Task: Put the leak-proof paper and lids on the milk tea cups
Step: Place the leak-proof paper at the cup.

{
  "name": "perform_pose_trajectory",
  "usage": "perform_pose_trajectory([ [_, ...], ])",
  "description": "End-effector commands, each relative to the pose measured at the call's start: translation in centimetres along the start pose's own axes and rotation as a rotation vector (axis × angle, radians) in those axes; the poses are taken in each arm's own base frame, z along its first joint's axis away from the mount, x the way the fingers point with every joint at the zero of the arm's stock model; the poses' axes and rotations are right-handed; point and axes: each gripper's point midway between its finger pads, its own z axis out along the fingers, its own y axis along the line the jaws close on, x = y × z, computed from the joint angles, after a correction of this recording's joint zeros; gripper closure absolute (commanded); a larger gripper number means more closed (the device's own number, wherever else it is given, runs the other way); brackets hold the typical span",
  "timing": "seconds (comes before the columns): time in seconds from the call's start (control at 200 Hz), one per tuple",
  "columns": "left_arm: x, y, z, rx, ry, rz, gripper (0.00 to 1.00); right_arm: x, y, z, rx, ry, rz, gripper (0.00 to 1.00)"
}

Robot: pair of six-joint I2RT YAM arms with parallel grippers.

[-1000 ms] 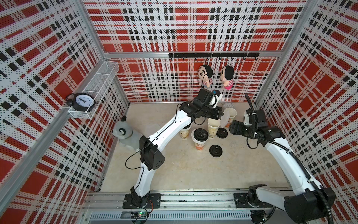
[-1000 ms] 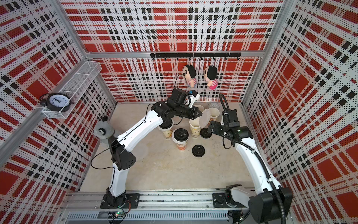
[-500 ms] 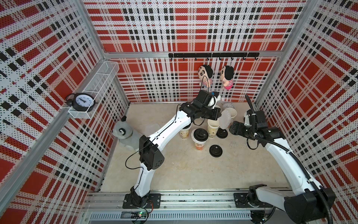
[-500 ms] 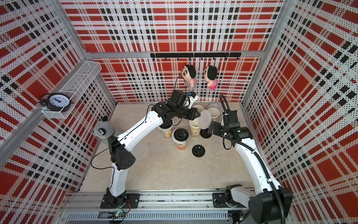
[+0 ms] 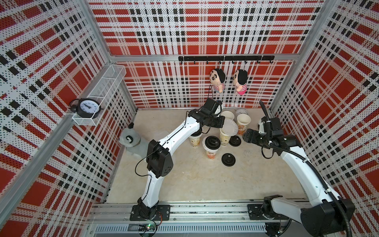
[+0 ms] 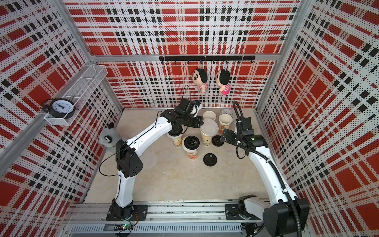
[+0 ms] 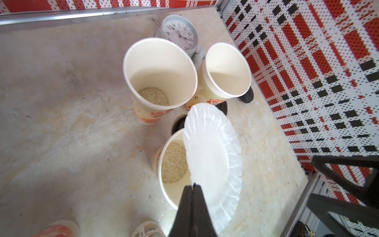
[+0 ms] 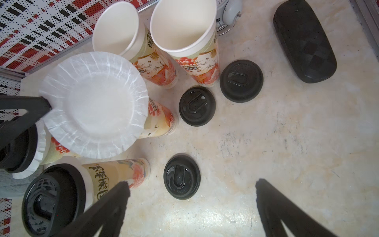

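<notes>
A robot lab's test booth: plaid pegboard walls (image 5: 184,30) on aluminium framing (image 5: 143,58), arms (image 5: 178,131) bolted to a base rail (image 5: 205,211), dolls (image 5: 217,79) on a hook bar (image 5: 225,58), a clock (image 5: 87,105) in a wire basket (image 5: 108,82), cups (image 5: 243,120) on a tabletop (image 5: 205,180).

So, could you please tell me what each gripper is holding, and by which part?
The left gripper pinches one leak-proof paper sheet by its wavy edge, over an open milk tea cup. The right gripper is open and holds nothing.
</notes>
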Motion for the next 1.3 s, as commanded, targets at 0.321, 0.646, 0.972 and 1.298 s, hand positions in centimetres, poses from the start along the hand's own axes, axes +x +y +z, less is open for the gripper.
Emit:
perform_pose_trajectory([
  [0.321, 1.5, 2.4, 1.4, -0.080, 0.039, 0.012, 1.00, -0.5, -0.2, -0.3, 0.003, -0.021, 0.004, 0.01],
  [0.646, 1.9, 3.0, 1.7, -0.104, 0.054, 0.010, 1.00, -0.6, -0.1, -0.3, -0.002, -0.021, 0.002, 0.01],
  [0.972, 2.1, 3.2, 2.0, -0.107, 0.061, 0.008, 0.82, -0.6, -0.1, -0.4, -0.001, -0.023, 0.001, 0.01],
  [1.298, 1.0, 3.5, 1.0, -0.119, 0.033, 0.004, 0.81, -0.5, -0.2, -0.3, 0.000, -0.020, 0.000, 0.00],
])
